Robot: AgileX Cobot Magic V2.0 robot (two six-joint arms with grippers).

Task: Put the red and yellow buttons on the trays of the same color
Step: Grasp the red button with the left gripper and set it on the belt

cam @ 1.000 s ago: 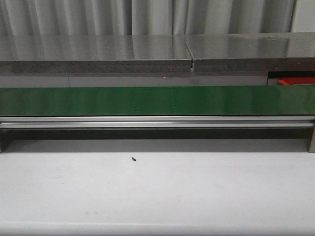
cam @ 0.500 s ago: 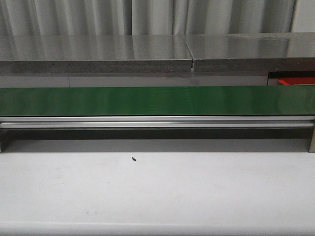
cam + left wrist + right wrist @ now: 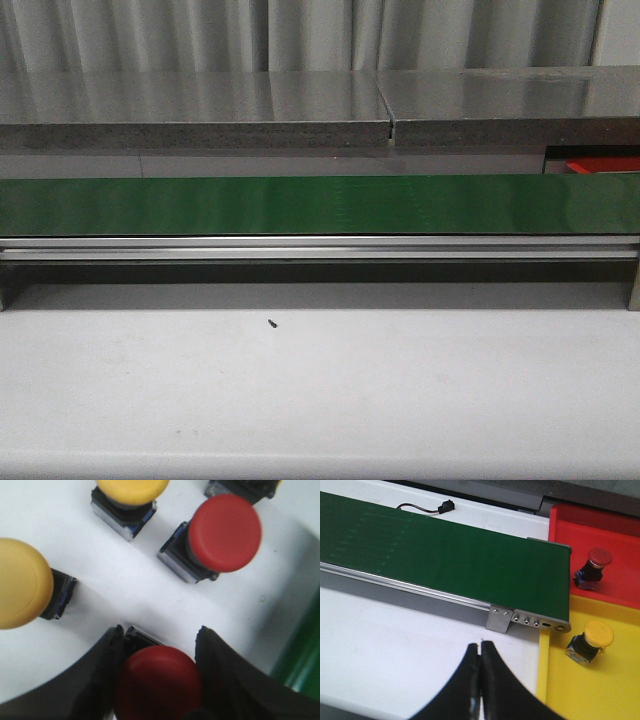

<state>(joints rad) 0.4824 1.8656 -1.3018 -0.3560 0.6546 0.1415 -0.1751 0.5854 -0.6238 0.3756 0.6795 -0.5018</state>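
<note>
Red button sat between the two dark fingers of the left hand, fingers spread just wide enough to flank its cap, apparently touching both sides; firm pinch could not be confirmed. Stood on the white counter, partly cut off by the frame edge. Nearby on the same surface: a second red button standing free, one yellow button cropped at the side, another yellow button cropped at the edge, and a further dark base barely visible in a corner.

Right hand pressed fully together, holding nothing, above bare counter beside the green conveyor belt. Past the belt's end: red tray with one red button, yellow tray with one yellow button.

Front view: only belt, counter and part of the red tray at the right edge; neither hand in frame.
</note>
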